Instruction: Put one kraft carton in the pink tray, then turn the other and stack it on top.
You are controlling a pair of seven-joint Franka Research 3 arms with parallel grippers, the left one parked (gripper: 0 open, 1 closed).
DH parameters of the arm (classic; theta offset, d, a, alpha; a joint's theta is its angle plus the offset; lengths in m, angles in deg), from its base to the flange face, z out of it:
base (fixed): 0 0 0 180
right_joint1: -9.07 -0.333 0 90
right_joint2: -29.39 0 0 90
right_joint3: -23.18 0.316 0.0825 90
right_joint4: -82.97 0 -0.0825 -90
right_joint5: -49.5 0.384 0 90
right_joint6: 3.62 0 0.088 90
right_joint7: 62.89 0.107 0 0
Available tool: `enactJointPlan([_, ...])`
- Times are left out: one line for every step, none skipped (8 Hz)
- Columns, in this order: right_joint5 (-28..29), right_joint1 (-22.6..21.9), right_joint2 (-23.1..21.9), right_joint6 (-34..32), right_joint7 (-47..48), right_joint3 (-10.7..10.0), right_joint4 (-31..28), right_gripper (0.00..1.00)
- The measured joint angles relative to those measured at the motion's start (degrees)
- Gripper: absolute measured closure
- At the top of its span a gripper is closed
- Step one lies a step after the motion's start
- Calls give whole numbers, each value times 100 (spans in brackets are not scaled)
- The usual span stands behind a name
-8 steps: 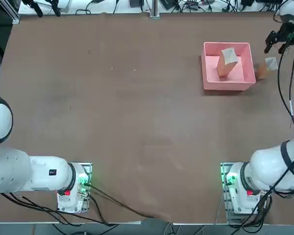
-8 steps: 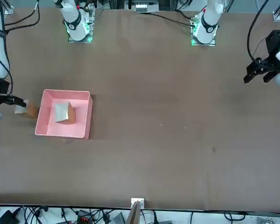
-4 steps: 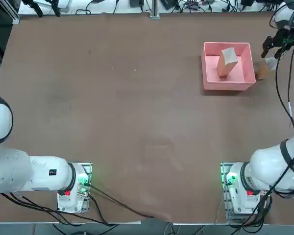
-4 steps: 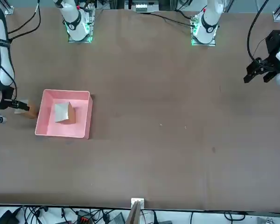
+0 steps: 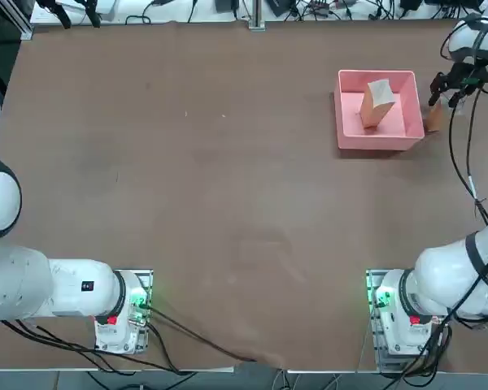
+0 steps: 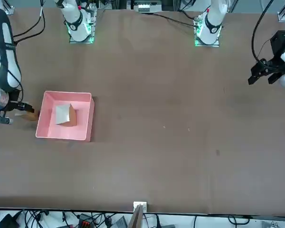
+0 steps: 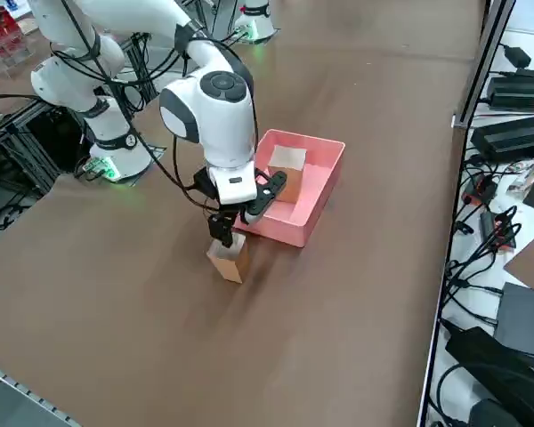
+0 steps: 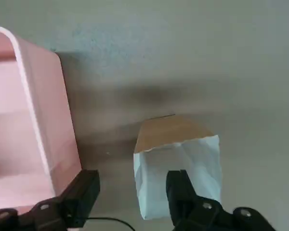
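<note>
My right gripper [image 7: 234, 216] hangs just over the second kraft carton [image 7: 228, 259], which stands on the brown table [image 7: 116, 294] just outside the pink tray [image 7: 325, 191], beside its wall on my right. My fingers [image 8: 82, 193] are spread apart and hold nothing. In the wrist view they do not look centred on the carton: one finger stands in front of its pale face and the other sits in the gap toward the tray wall. I judge that as the main risk, because closing from here could shove or tip the light carton instead of pinching it, or nudge the tray sideways. The carton is also close enough to the tray wall that a finger might catch the rim on the way down. Inside the tray, the first kraft carton [image 5: 376, 103] already rests, standing upright on the tray floor.
</note>
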Motion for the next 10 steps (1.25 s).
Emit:
enactJointPlan([0, 11, 0, 12, 0, 0, -19, 19])
enactJointPlan([0, 23, 1, 30, -1, 0, -43, 26])
enactJointPlan([0, 30, 5, 66, -56, 0, -82, 31])
enactJointPlan([0, 55, 18, 101, -123, 1, -112, 44])
enactJointPlan([0, 102, 45, 130, -191, 0, -120, 48])
enactJointPlan([0, 140, 78, 153, -236, 0, -120, 67])
enactJointPlan([0, 160, 105, 174, -259, 0, -121, 75])
enactJointPlan([0, 163, 118, 202, -308, 0, -121, 81])
enactJointPlan([0, 163, 116, 209, -371, 4, -117, 93])
enactJointPlan([0, 161, 93, 199, -462, 12, -102, 96])
